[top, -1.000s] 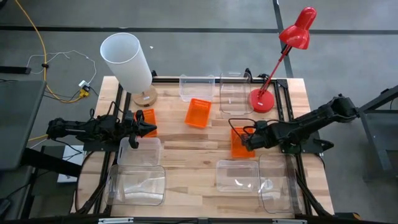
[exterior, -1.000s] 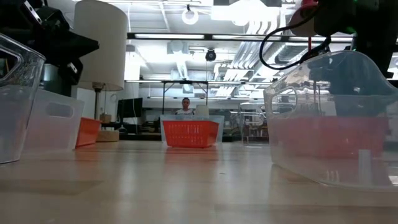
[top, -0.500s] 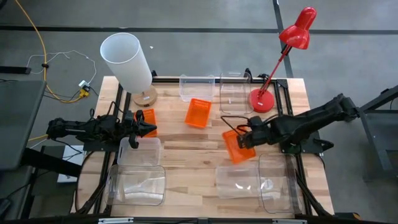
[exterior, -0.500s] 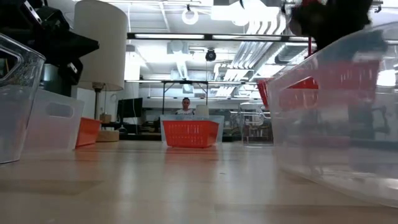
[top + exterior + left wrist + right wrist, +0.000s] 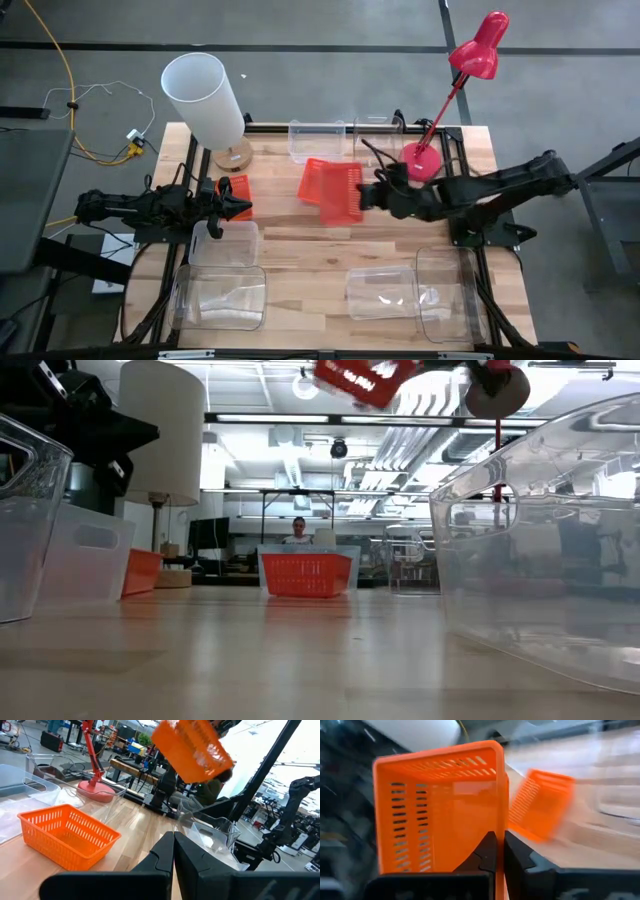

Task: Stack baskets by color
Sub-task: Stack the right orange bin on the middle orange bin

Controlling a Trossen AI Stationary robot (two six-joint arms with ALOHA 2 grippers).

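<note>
- Item, carried orange basket (image 5: 338, 190): lifted clear of the worktop (image 5: 300, 250), tipped on its side, pinched by one wall in the right pincer (image 5: 372, 193); its near edge overlaps the second orange basket (image 5: 316, 175) resting just past centre toward 12 o'clock.
- Item, third orange basket (image 5: 236, 190): at 9 o'clock, below the left pincer (image 5: 236, 207), whose fingers are pressed together on nothing; that arm waits.
- Item, clear bins: two along the 12 o'clock edge (image 5: 318, 140), two at 7 o'clock (image 5: 222, 290), two at 5 o'clock (image 5: 385, 283).
- Risk: single-wall grip on a tilted basket; it may swing or slip loose in transit, in my estimation.
- Risk: lowered while tipped, its rim could catch the resting basket's rim and shove it toward the clear bins instead of nesting.
- Risk: the red lamp (image 5: 440, 100) stands close to the right arm; an elbow sweep might clip it.
- Change from a second ago: the carried basket lay flat at 3 o'clock with the right pincer spread around its wall; it is now gripped, raised and moved toward centre. Left arm unchanged.
</note>
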